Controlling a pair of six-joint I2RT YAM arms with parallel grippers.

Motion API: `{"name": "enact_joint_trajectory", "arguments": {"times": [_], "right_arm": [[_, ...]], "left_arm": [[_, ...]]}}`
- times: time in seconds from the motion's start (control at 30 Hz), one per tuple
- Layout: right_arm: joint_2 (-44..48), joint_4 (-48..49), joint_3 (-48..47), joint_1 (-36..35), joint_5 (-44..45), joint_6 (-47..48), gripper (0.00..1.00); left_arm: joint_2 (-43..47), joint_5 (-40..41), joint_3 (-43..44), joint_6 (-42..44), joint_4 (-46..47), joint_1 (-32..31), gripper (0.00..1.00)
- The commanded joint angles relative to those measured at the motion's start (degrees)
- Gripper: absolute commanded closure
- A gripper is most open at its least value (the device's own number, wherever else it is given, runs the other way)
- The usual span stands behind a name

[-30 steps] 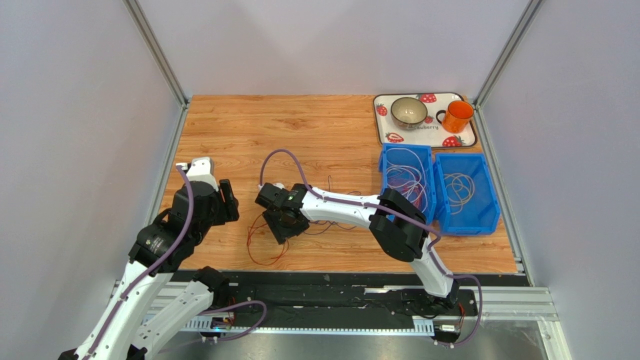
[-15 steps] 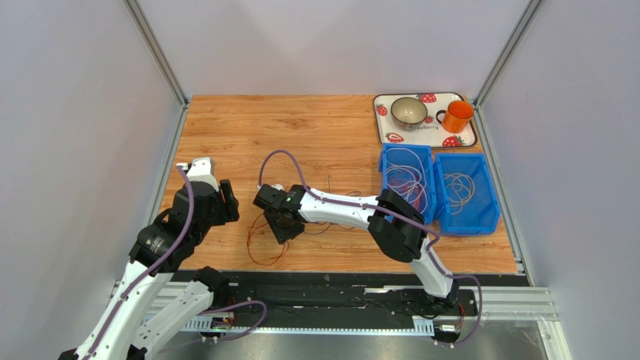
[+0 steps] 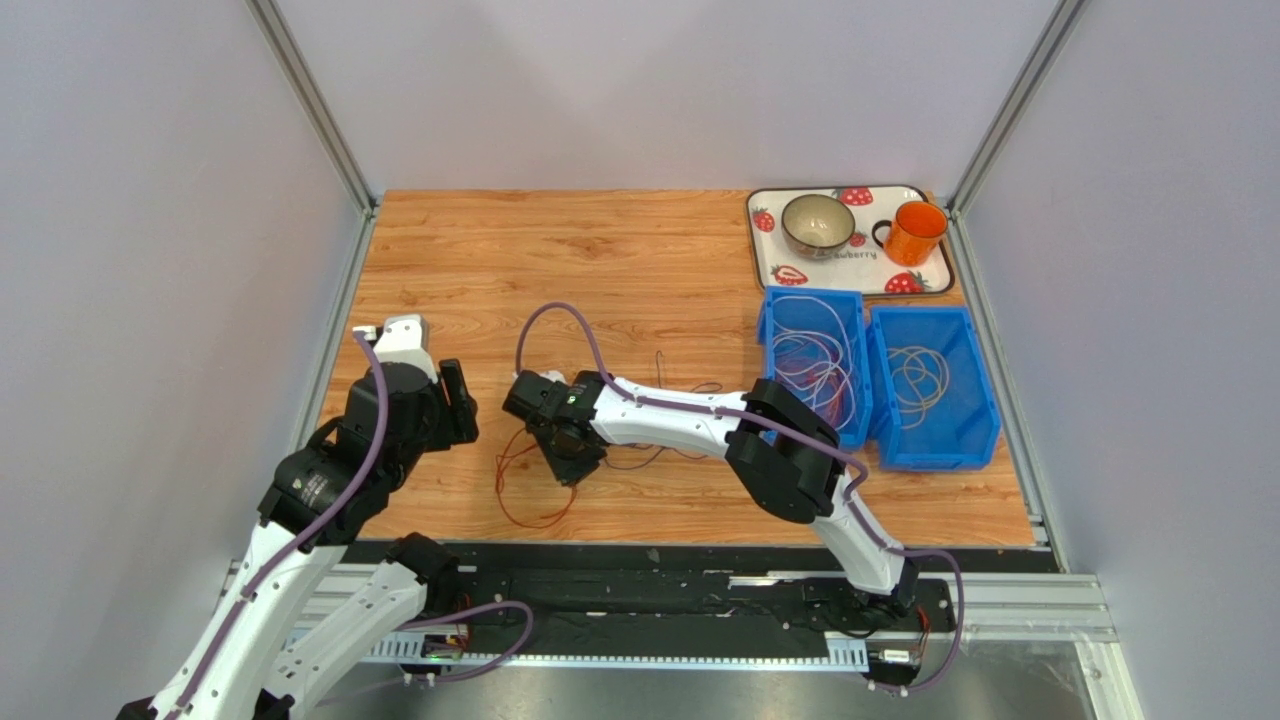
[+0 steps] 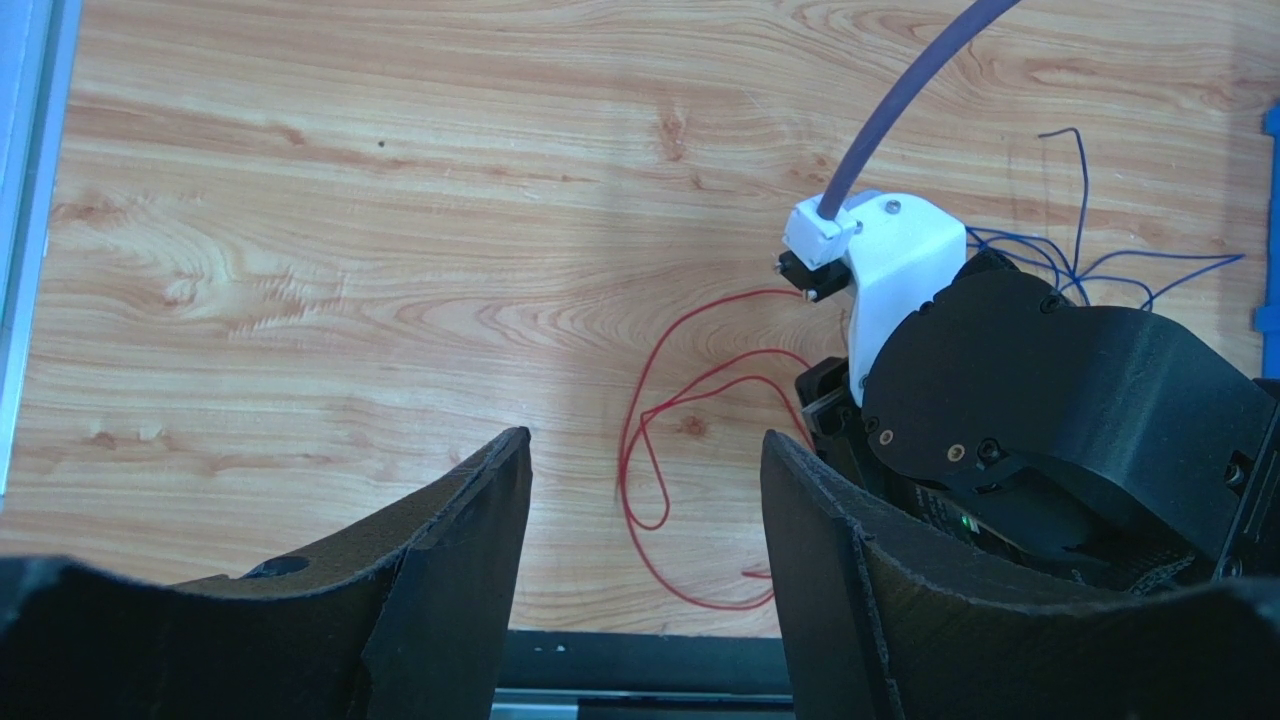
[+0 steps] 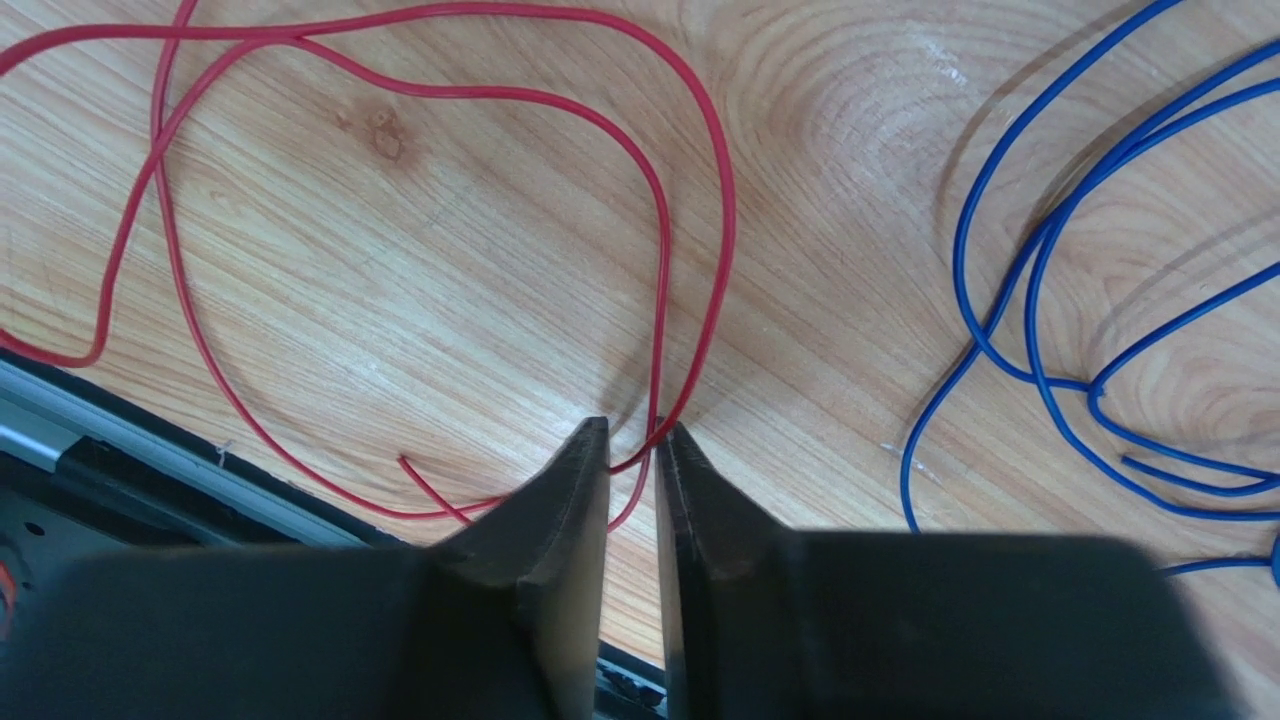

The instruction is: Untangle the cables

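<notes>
Edging slightly left over the past second, the right gripper (image 5: pixel 633 431) now has its jaws drawn down to a narrow slit. One strand of the red wire (image 5: pixel 729 225) runs into that slit at the fingertips; whether the strand is actually pinched cannot be told. The left gripper (image 4: pixel 643 450) hangs nearby on the left side, jaws spread wide with nothing between them.

Two loose wires lie on the wooden table (image 3: pixel 451 255). The red wire sprawls in open loops below the right gripper, its nearest loop just beside the black rail at the table's near edge. The blue wire (image 5: pixel 966 240) lies in several loops to the right of it, apart from the red in the right wrist view.

Two blue bins sit side by side at the right. The left bin (image 3: pixel 766 360) holds pale wires (image 3: pixel 819 360), and the right bin (image 3: pixel 984 405) holds a smaller pale coil (image 3: pixel 914 368).

Behind the bins, in the far right corner, one strawberry-patterned tray (image 3: pixel 864 270) carries one bowl (image 3: pixel 819 222) and one orange mug (image 3: pixel 914 233).

Bare wood runs from the wires to the far edge and the left edge. Grey panels close off the left, far and right sides.
</notes>
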State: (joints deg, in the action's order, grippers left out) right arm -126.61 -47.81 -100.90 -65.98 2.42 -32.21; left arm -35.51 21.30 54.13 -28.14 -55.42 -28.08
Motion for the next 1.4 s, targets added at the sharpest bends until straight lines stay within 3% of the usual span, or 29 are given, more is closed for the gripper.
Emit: {"name": "enact_joint_trajectory", "arguments": {"times": [0.0,0.07,0.27,0.57,1.17,1.37], "right_arm": [[-0.66,-1.05,-2.28,-0.21,0.83,-0.84,0.91],[-0.48,-1.32,-2.19,-0.21,1.28,-0.84,1.0],[3.02,-2.28,-2.02,-0.21,3.47,-0.93,1.0],[17.34,-10.71,-2.89,-0.12,16.47,3.11,1.0],[35.55,-16.96,-18.89,3.92,42.92,18.21,1.0],[40.73,-16.0,-21.88,8.49,46.71,23.5,1.0]], "left_arm": [[0.44,-0.38,0.01,0.89,1.72,0.3,0.34],[0.44,-0.38,0.01,0.98,1.72,0.3,0.34],[0.61,-0.29,0.01,0.9,1.54,0.3,0.34],[0.79,-0.47,0.01,0.98,1.72,0.3,0.34],[0.61,-0.38,-0.08,0.98,1.72,0.3,0.34],[0.53,-0.29,0.01,0.98,1.63,0.3,0.35]]}}
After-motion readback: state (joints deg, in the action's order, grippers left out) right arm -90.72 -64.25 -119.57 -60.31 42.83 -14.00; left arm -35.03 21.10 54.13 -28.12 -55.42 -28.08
